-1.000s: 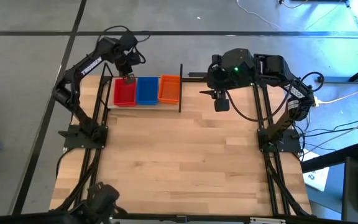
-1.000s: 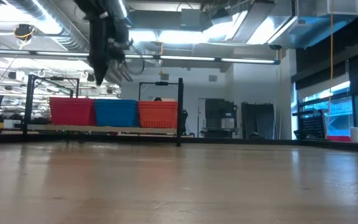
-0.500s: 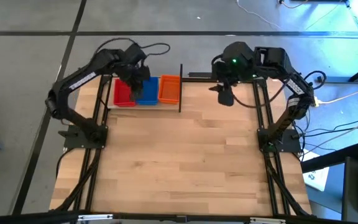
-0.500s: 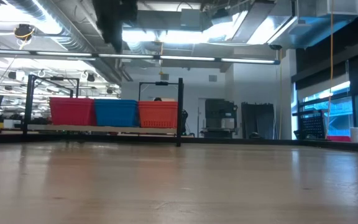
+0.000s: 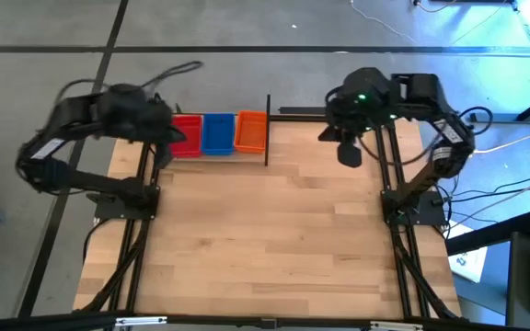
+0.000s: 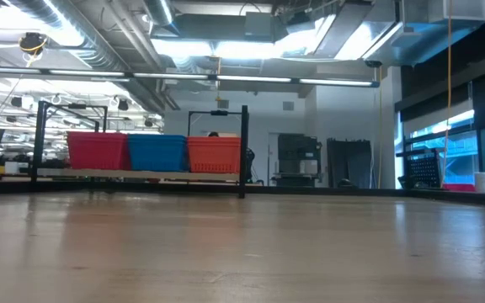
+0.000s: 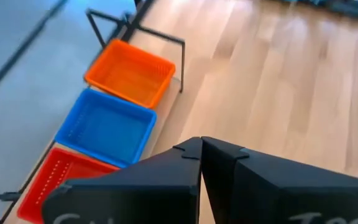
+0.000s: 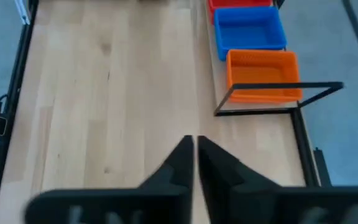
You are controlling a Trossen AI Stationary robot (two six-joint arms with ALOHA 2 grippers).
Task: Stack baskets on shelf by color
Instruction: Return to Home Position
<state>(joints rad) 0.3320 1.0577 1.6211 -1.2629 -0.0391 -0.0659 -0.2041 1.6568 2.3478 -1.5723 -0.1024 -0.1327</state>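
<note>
From above, my left arm (image 5: 81,115) had swung back off the shelf (image 5: 267,138), where the red stack (image 5: 190,138), blue stack (image 5: 217,133) and orange stack (image 5: 251,131) sat side by side. The right gripper (image 5: 348,153) had drifted slightly. Low down, the arm had left the picture. At the wrists, the left gripper (image 7: 201,144) and the right gripper both showed fingers pressed together.

Bright, even light from ceiling strip lights (image 6: 251,82); broad pale sheen across the table (image 6: 242,244); daylight enters through windows (image 6: 453,139) beyond its right edge; soft shadow beneath the shelf (image 6: 141,175).
</note>
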